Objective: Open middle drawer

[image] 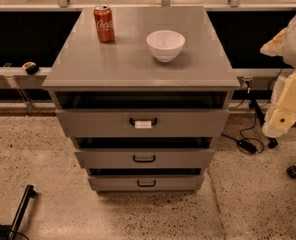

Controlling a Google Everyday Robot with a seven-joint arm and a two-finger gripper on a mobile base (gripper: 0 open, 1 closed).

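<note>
Where the grey table (138,66) stands at the centre of the view, three drawers are counted in its front, one above another, each with one black loop handle. The middle drawer (110,159) is found between the top drawer (98,123), whose handle carries one white tag (143,124), and the bottom drawer (113,183), the narrowest of the three. A dark gap is seen above each of the three fronts, and what lies inside is lost in shadow. The middle drawer's handle (144,158) is touched by nothing. On the table top two things are set apart from each other: one red soda can (104,23), upright at the back left, and one white bowl (165,45) towards the right. The end effector (279,120) is seen at the right edge, well apart from the drawers, at the end of a cream arm that is cut off by the frame; it is open. One small dark object (30,67) on the ledge at the left cannot be identified.
</note>
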